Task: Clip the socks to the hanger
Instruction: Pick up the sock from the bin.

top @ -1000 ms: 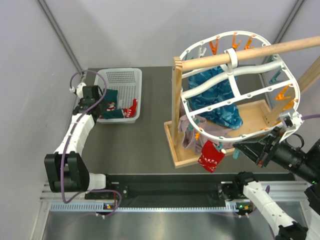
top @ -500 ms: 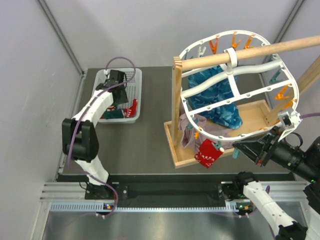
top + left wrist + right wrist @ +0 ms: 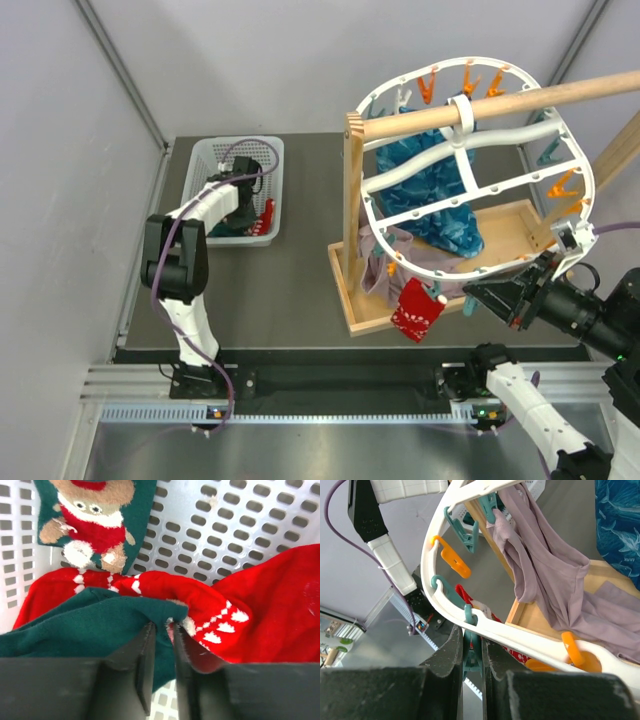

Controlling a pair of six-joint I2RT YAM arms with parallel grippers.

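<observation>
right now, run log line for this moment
left gripper: jaws narrow at socks in basket, grip unclear | right gripper: shut on teal clip of hanger | red sock hung

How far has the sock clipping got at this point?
Done: one red sock hangs clipped at the near rim of the hanger. In hand: the left hand pinches a green sock in the basket; the right hand grips a teal clip. Left: other socks lie in the basket.

Count: 1 hanger (image 3: 456, 150), 1 basket (image 3: 232, 152), 1 wooden stand (image 3: 352, 200), 1 teal cloth (image 3: 440, 215), 1 mauve cloth (image 3: 385, 262), 1 red sock (image 3: 417, 310) hanging, 3+ socks (image 3: 90, 622) in basket.
</observation>
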